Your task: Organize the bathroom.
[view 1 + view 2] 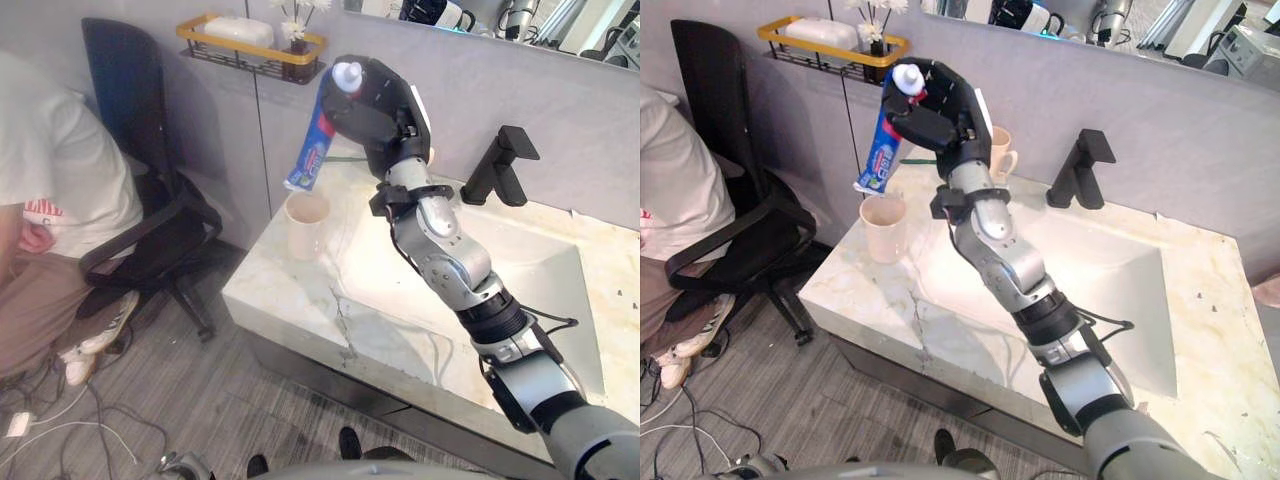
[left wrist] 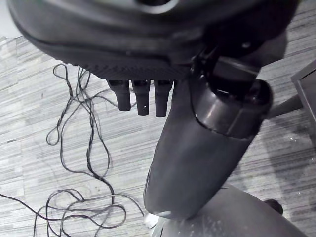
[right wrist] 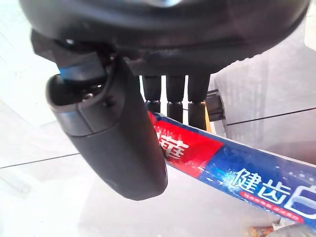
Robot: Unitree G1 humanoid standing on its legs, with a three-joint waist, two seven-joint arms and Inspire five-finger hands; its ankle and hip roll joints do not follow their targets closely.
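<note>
Right hand [image 1: 375, 105]: clamped round toothpaste tube [image 1: 312, 145].
Tube axis: near upright, cap up, tail hanging just above cup [image 1: 306, 226].
Left hand [image 2: 143, 94]: fingers relaxed, idle.

A blue and red toothpaste tube [image 1: 881, 143] with a white cap uppermost is gripped by the right hand [image 1: 940, 112], fingers curled round its upper end. The tube is held tilted above a pale cup [image 1: 884, 228], which stands on the marble counter [image 1: 890, 310] left of the sink basin [image 1: 1090, 290]. A black faucet [image 1: 1080, 170] is mounted behind the basin. A yellow-rimmed wall shelf [image 1: 830, 48] is fixed above a black chair [image 1: 735, 215]
</note>
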